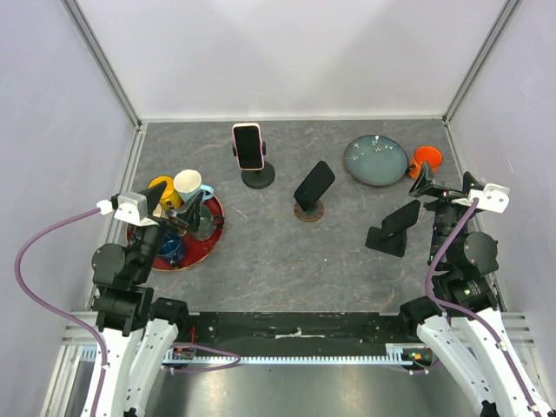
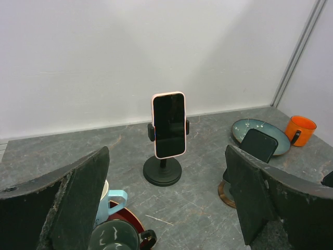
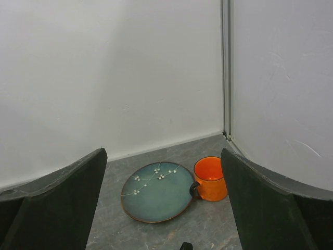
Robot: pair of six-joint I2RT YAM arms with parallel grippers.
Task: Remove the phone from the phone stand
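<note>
A phone in a pink case stands upright in a black phone stand with a round base at the back middle; the left wrist view shows the phone and the stand straight ahead. A black phone stand with a wooden base is empty, and another black phone stand is empty too. My left gripper is open and empty over the red tray, well short of the pink phone. My right gripper is open and empty near the right wall.
A red tray with several mugs lies under the left gripper. A teal plate and an orange mug sit at the back right; the right wrist view shows the plate and the mug. Walls enclose the table.
</note>
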